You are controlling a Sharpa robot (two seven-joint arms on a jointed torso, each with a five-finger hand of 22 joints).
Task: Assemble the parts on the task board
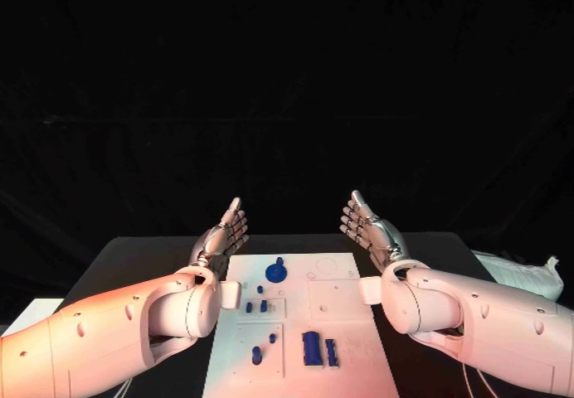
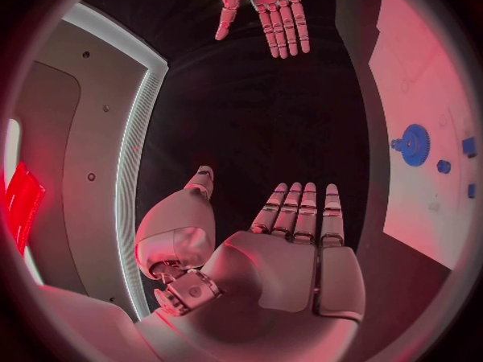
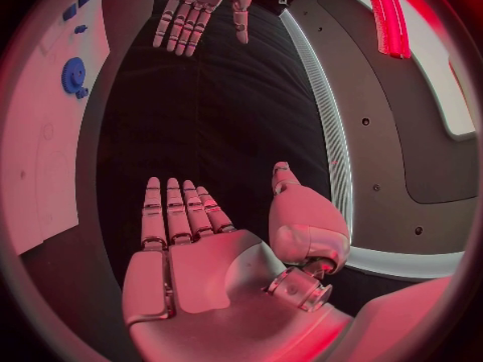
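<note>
Head view: left hand (image 1: 221, 235) and right hand (image 1: 371, 230) flat, fingers straight, empty, flanking the task board's (image 1: 341, 298) far end well above the tabletop (image 1: 143, 257). Blue gear (image 1: 276, 271) between them, other blue parts (image 1: 311, 347) nearer.
Left wrist view: palm empty; gear, probably, beside it on the board.
Right wrist view: same, mirrored.
</note>
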